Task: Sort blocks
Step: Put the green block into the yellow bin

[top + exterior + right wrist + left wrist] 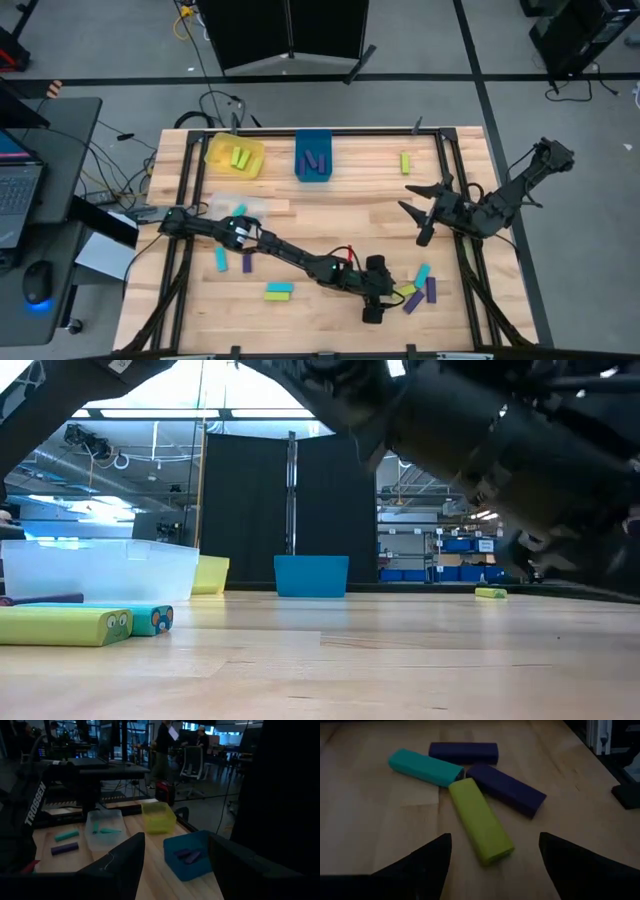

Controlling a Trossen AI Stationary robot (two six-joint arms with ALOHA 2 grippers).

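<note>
My left gripper point(384, 290) is open near the table's near edge, low over it. Its fingers stand on either side of a lime block's near end point(492, 851) without touching it. That lime block point(405, 291) lies flat in a cluster with a teal block point(425, 767) and two purple blocks point(464, 752) point(507, 790). My right gripper point(420, 205) waits open above the table's right part. More blocks lie flat on the left: a teal one point(220, 260), a purple one point(247, 263), and a lime and teal pair point(279, 291). A single lime block point(405, 162) lies far right.
Three bins stand along the far left of the table. The yellow bin point(235, 155) holds lime blocks, the blue bin point(314, 155) holds purple blocks point(186, 855), and the clear bin point(105, 832) holds teal ones. A black frame rail point(455, 200) runs along the right side. People stand in the room beyond.
</note>
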